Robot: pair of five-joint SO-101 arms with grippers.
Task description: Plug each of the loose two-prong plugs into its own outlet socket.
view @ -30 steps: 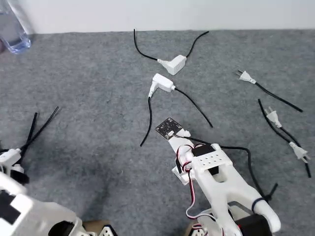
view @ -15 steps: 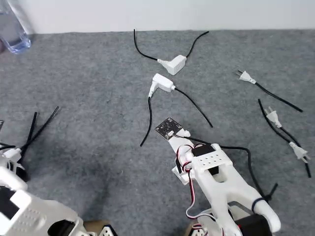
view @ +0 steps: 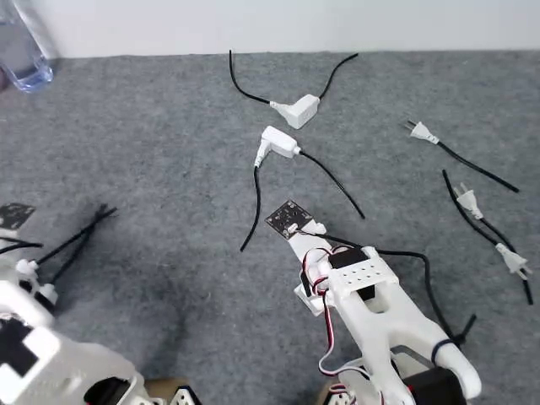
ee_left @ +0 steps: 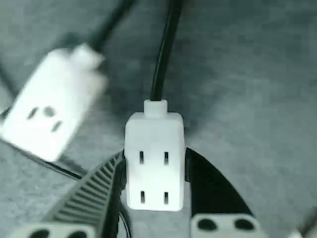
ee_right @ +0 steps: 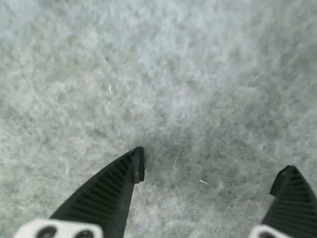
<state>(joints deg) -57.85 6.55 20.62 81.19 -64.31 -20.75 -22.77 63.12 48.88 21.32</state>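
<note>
Currently: left gripper (ee_left: 154,163) clamped on smooth, boxy white plastic socket (ee_left: 154,129); ribbed black fingers (ee_left: 94,193) press both flanks; round black cord exits one end. Second white socket (ee_left: 52,106) just beside. Right gripper (ee_right: 214,168) spread wide over fuzzy grey carpet (ee_right: 173,74). Loose white two-prong plugs (view: 467,201) lie apart on carpet, right arm's side.

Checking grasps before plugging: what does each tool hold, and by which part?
The left tool grips a white outlet socket by its two sides, near the slotted end. The right tool is open over the carpet, holding nothing.
</note>
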